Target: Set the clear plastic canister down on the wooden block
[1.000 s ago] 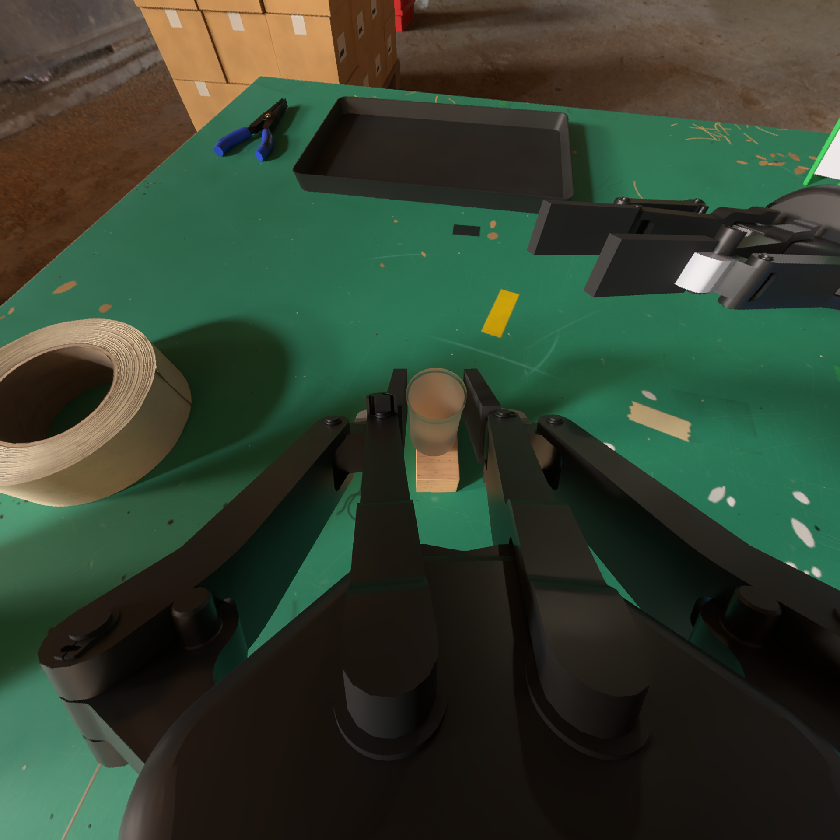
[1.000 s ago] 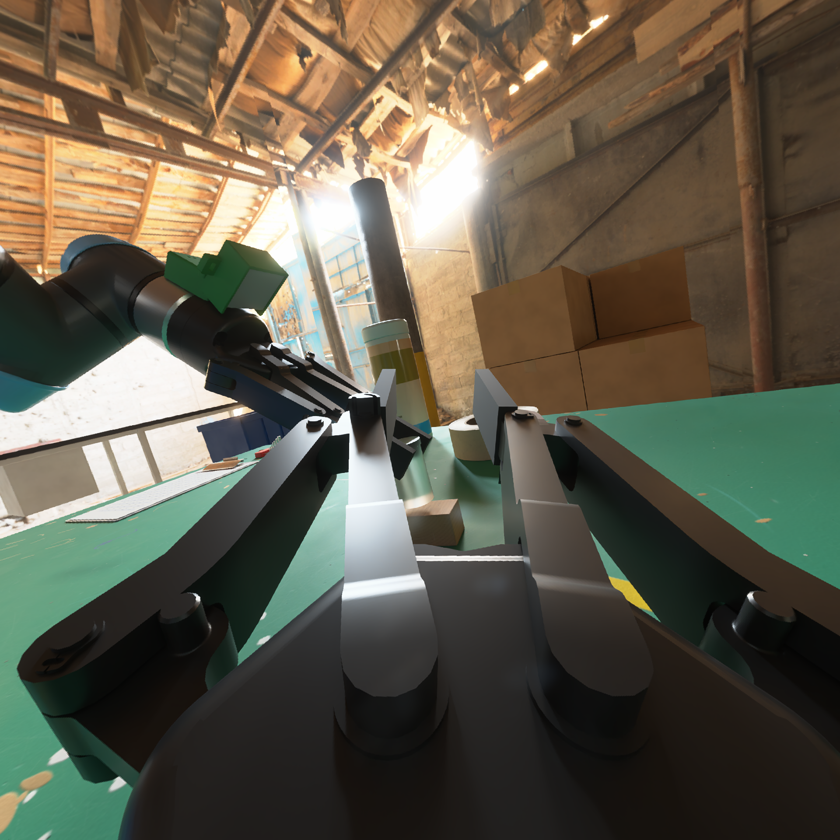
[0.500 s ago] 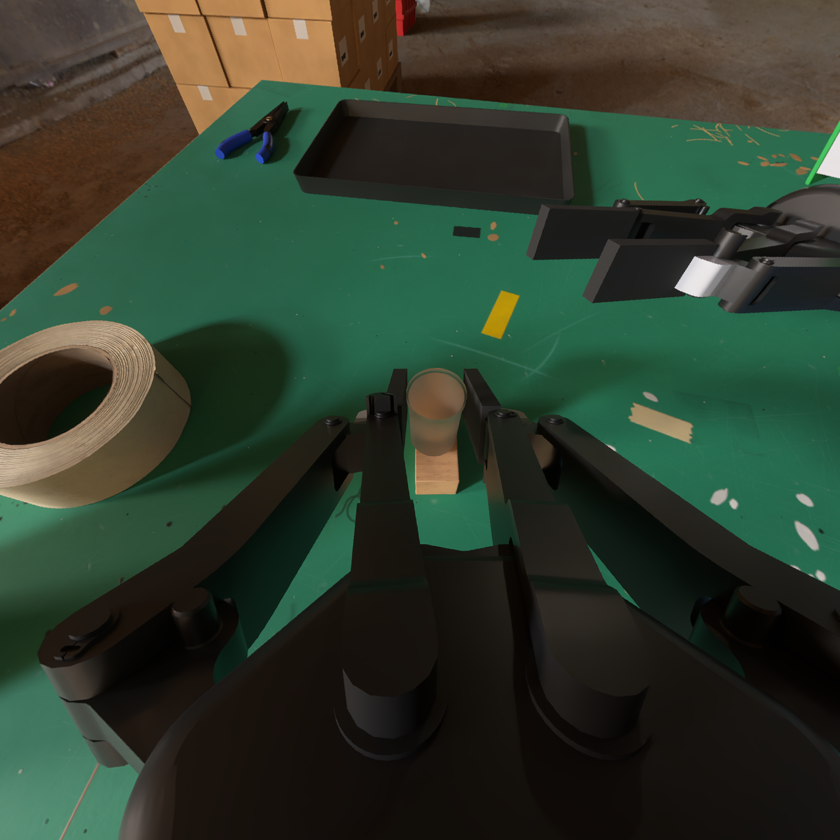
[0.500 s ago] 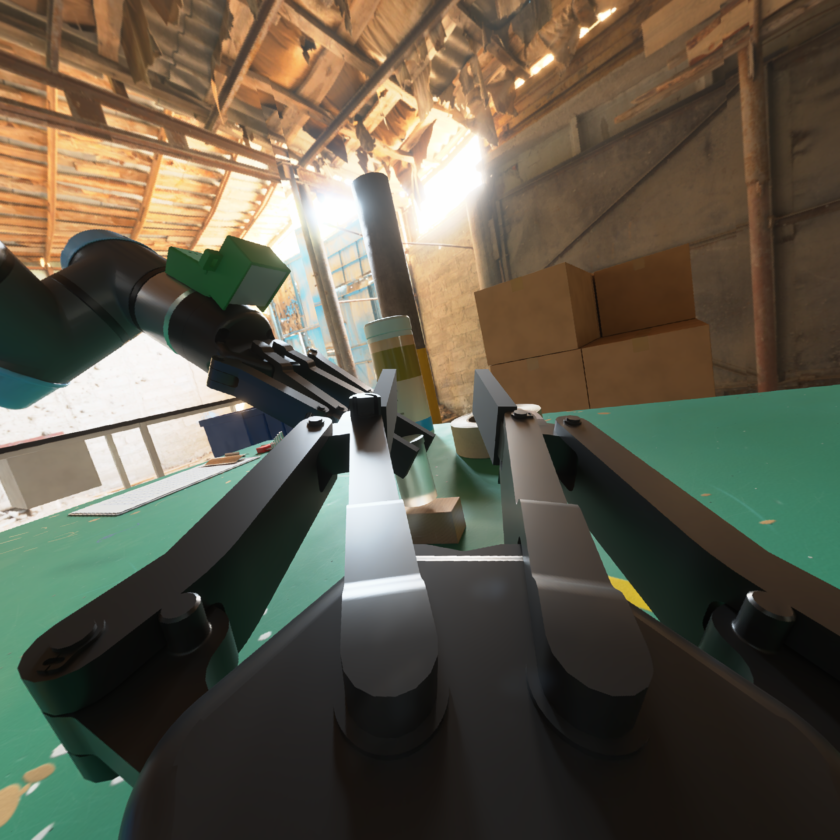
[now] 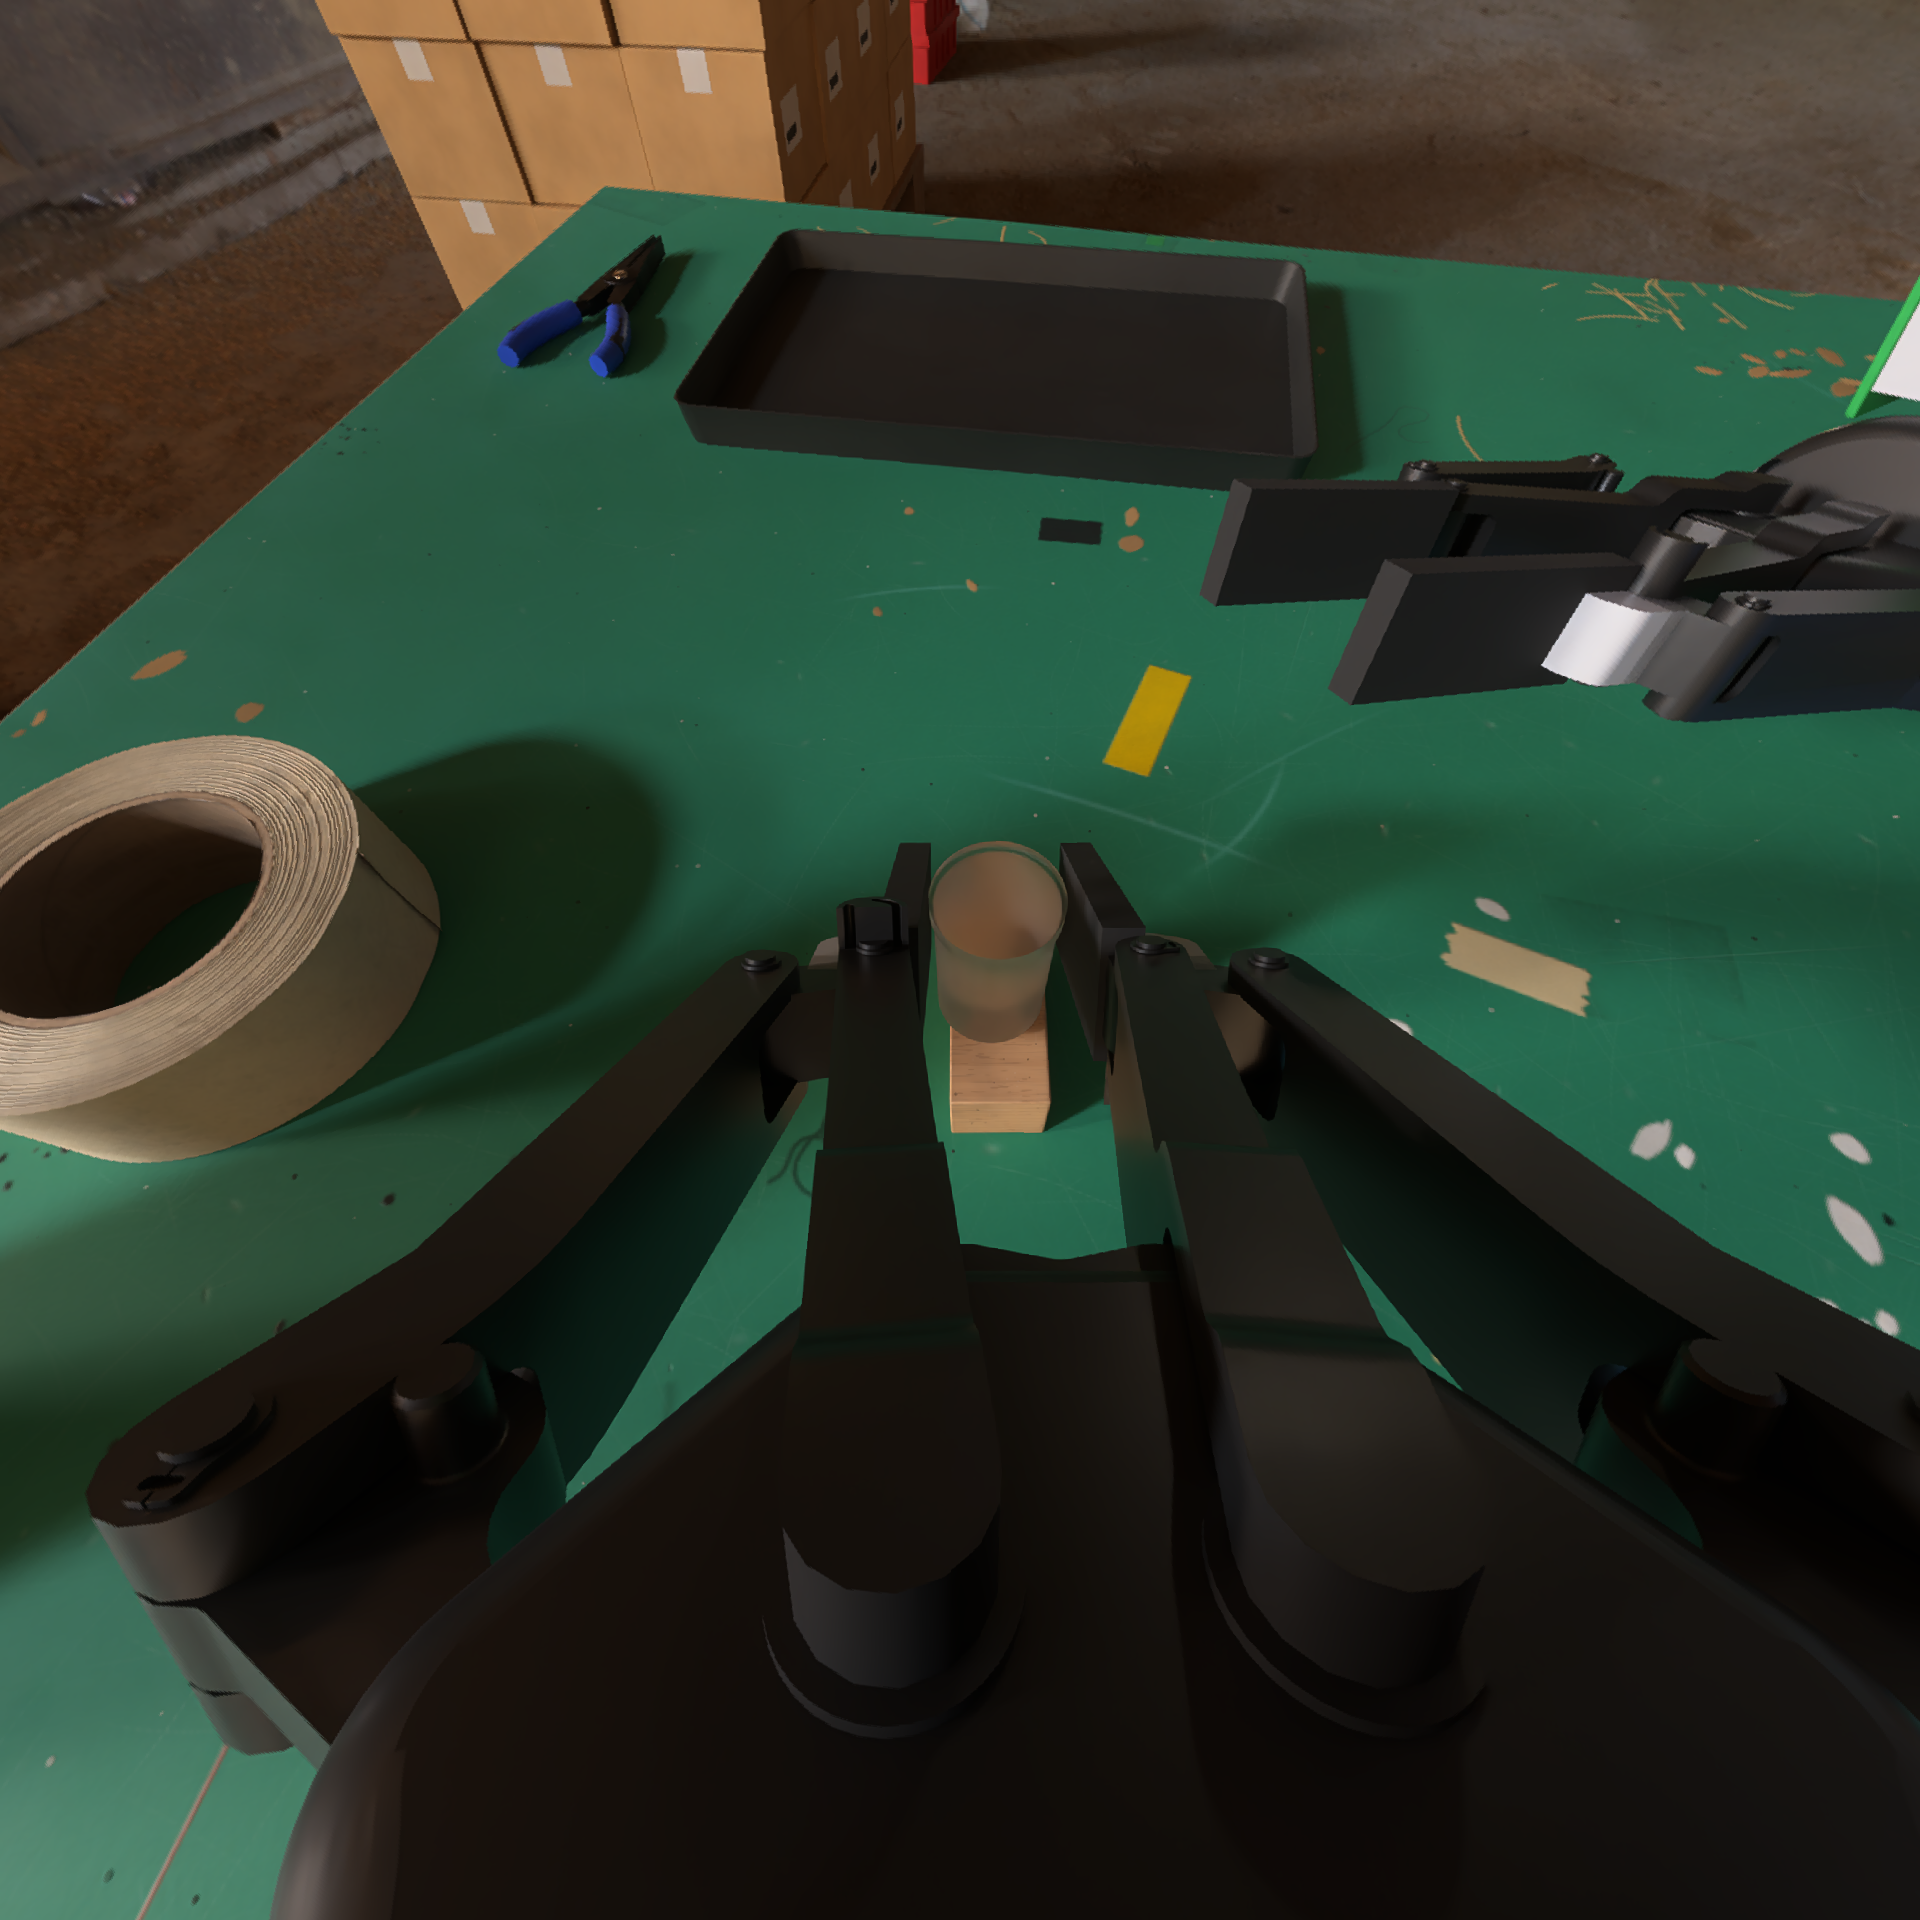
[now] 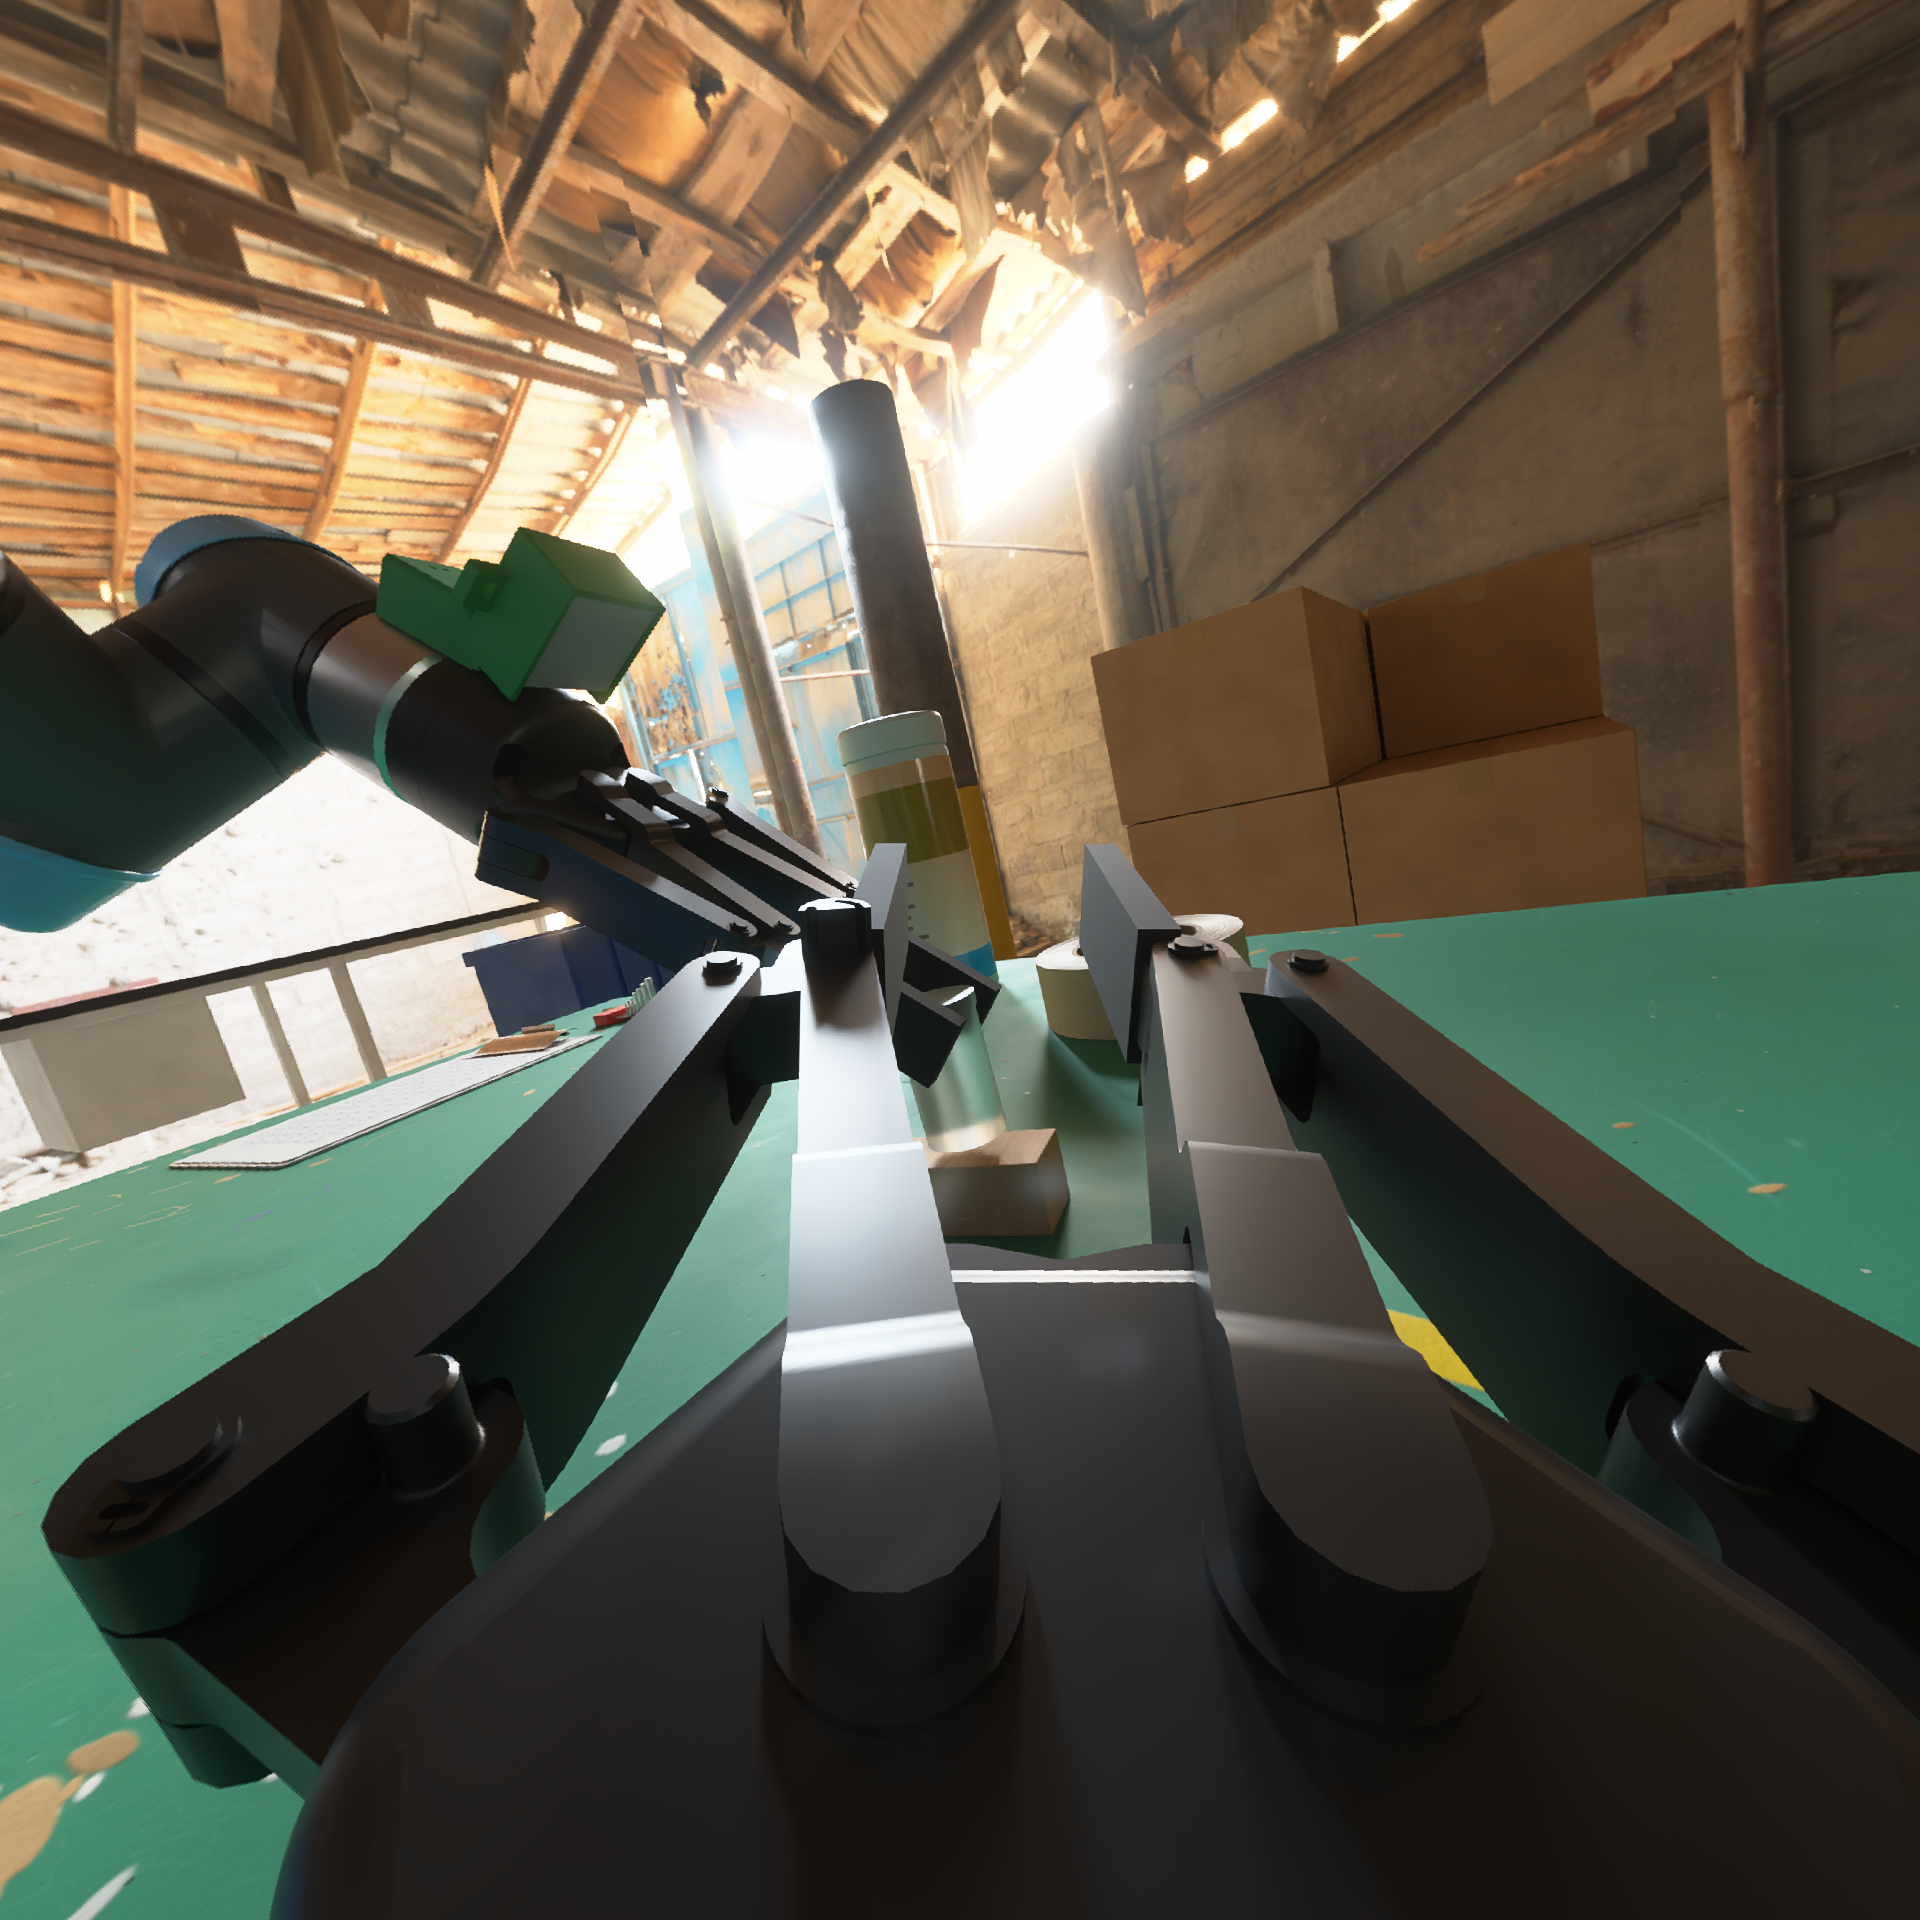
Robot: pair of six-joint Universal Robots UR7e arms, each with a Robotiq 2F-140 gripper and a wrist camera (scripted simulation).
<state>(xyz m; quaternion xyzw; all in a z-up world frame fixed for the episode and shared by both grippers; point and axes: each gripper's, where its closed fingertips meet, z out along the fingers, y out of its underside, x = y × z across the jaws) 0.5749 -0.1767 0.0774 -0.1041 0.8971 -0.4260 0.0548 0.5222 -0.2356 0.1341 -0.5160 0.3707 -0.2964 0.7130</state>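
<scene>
Your left pincer point(image 5: 995, 873) is clenched on the clear plastic cylindrical canister point(image 5: 995, 956), one black finger pressed to each side. The canister stands upright with its base on the small pale wooden block point(image 5: 1000, 1081), which lies flat on the scuffed green tabletop point(image 5: 623, 623).

From the left wrist camera you look down on the canister's top, so it reads as a short frosted tumbler with a tan tint. The right wrist camera gives you a side view: a short clear body meeting the block, with a separate bottle behind it that has a pale mint lid, an olive band, a white band and a blue band. That view also shows the left pincer point(image 6: 935, 1013) gripping the canister near its top.

Your right pincer point(image 6: 992, 914) is released, its fingers spread with nothing between them. In the left wrist view it point(image 5: 1288, 592) hovers at two o'clock from the block, well apart from it.

Further out in that view, a big roll of beige paper tape point(image 5: 208, 935) sits at nine o'clock. A shallow black rectangular tray point(image 5: 997, 436) lies at twelve, and blue-handled pliers point(image 5: 582, 312) at eleven.
</scene>
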